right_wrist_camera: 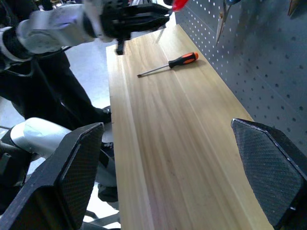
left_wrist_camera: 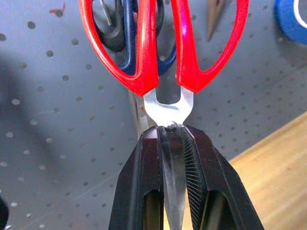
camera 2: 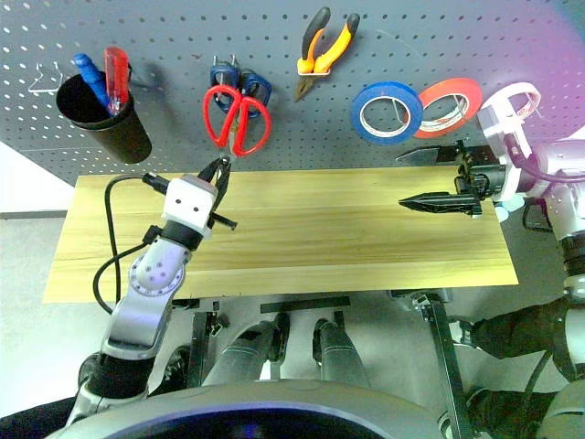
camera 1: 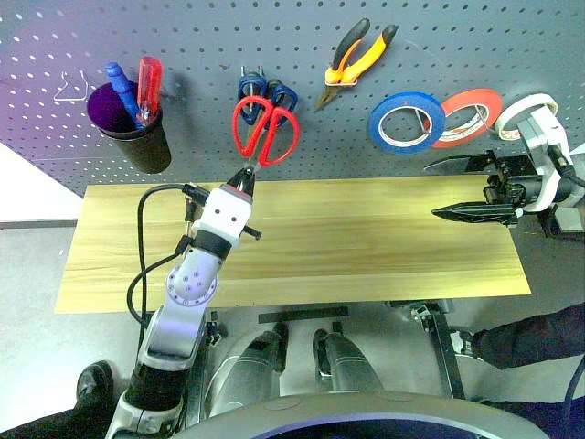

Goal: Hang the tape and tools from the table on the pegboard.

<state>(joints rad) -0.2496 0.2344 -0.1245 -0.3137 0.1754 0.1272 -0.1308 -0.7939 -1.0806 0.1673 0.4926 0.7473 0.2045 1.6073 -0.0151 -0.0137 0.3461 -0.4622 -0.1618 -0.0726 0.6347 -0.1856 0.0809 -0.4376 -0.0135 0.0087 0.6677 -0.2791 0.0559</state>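
My left gripper is shut on the blades of the red-handled scissors, handles up against the pegboard, overlapping the blue-handled scissors. In the left wrist view the fingers clamp the blades just below the pivot. Whether a handle sits on a hook I cannot tell. The orange-and-black pliers and the cream-white tape hang on the board. A small orange-and-black screwdriver lies on the table. My right gripper stands open over the table's right end, holding nothing.
A blue tape roll and a red-orange roll hang right of the pliers. A black cup with blue and red screwdrivers hangs at the board's left. A white wire hook sits beside it.
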